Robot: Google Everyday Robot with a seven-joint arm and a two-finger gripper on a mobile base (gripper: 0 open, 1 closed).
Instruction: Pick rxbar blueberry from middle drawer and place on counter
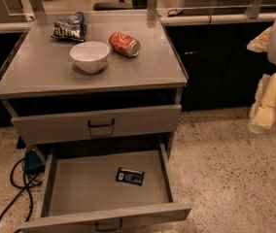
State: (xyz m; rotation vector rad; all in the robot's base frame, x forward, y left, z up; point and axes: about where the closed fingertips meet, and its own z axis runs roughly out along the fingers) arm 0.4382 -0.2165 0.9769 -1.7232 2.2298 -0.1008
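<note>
Rxbar blueberry (129, 176) lies in open middle drawer (79, 191); tool (268, 106) (grip state unclear) hangs far right.

One camera looks down from high in front, fairly near, facing the flat grey metal counter (41, 76) and open shallow grey middle drawer (79, 188), both left of the pale gripper (268, 103) at the right edge.

Grey counter (41, 76), grey middle drawer (79, 188). rxbar blueberry (129, 176) dark blue-black, small white marks. White bowl (89, 56). Red can (124, 44), silver end. Blue chip bag (69, 26), white lettering. Cream-yellow gripper (269, 106) at right edge of frame. Speckled beige floor (225, 178).
</note>
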